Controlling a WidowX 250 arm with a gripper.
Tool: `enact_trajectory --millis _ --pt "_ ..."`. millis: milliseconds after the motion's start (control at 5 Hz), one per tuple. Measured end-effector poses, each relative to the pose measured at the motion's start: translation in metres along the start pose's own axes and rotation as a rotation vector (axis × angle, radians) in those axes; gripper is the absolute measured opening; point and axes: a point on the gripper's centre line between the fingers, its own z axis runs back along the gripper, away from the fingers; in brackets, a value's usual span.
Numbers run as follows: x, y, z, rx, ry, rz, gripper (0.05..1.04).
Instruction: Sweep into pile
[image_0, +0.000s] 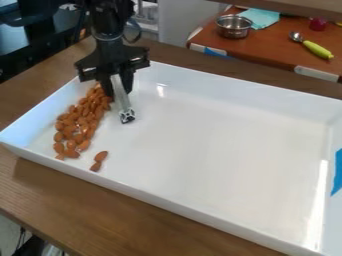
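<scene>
While fingers (107, 86) grip pale tool (121, 95), almonds (81, 120) lie just beside them.

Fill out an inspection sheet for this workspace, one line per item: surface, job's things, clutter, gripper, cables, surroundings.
Surface: white tray on a brown wooden table; blue patch at the tray's right wall.
Job's things: elongated group of almonds along the tray's left side; two stray almonds lie apart, toward the near wall.
Clutter: metal bowl, light-blue cloth and spoon with yellow-green handle on the table behind.
Gripper: over the tray's far-left part, closed on a pale, narrow tool angled down beside the almonds.
Cables: thin dark cables at lower left.
Surroundings: reddish-brown table behind.
</scene>
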Motion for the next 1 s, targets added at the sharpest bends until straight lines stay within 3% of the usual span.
enact_trajectory --millis 200,600,800,1000 --pt "-0.014 0.012 0.002 0.029 0.027 0.159 0.331" --pt "-0.04 0.031 0.011 0.048 0.029 0.255 0.331" --pt "-0.049 0.037 0.015 0.058 0.014 0.247 0.331" --pt "-0.061 0.034 0.022 0.05 -0.017 0.143 0.331"
